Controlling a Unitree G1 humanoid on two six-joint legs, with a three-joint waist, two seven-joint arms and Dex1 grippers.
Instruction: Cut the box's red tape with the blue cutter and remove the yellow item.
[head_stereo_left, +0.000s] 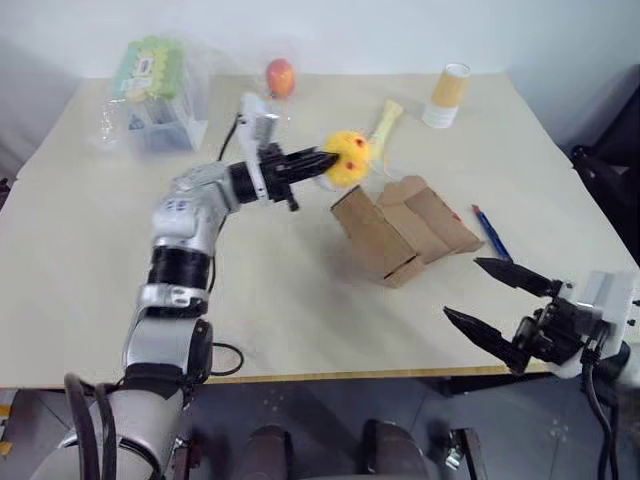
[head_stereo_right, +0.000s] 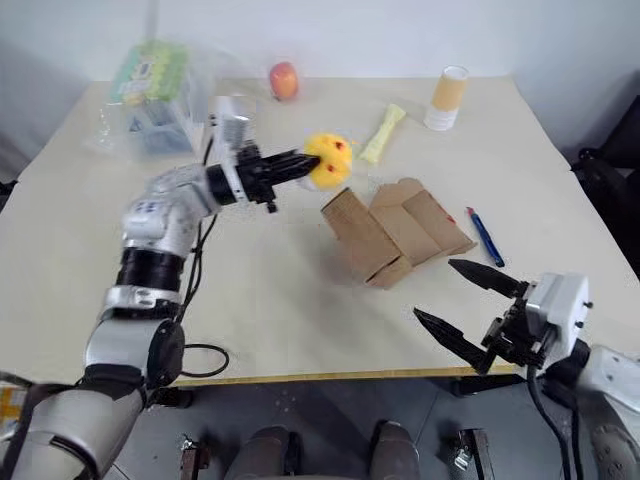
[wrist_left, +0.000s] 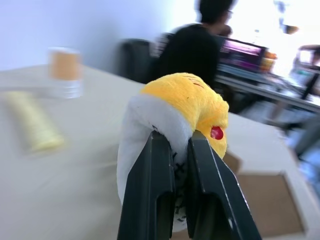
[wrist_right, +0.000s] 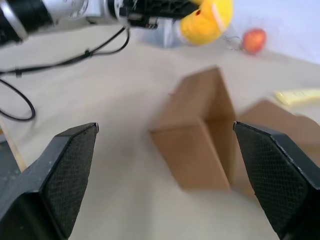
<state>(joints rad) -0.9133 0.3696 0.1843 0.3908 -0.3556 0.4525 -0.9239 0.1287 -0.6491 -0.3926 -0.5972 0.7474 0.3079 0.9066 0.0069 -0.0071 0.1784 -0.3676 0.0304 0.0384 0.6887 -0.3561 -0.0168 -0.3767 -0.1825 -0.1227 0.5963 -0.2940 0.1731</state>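
left claw (head_stereo_left: 325, 160) pinches the toy (head_stereo_left: 350, 158) by its edge, raised clear of the opened box (head_stereo_left: 400, 228) just below. right claw (head_stereo_left: 495, 300) gapes wide, empty, box ahead. carry the toy aside smoothly and low before releasing; a thin pinch may slip.

Table (head_stereo_left: 90, 250) carries box (head_stereo_left: 400, 232), blue cutter (head_stereo_left: 492, 234), cup (head_stereo_left: 446, 96).
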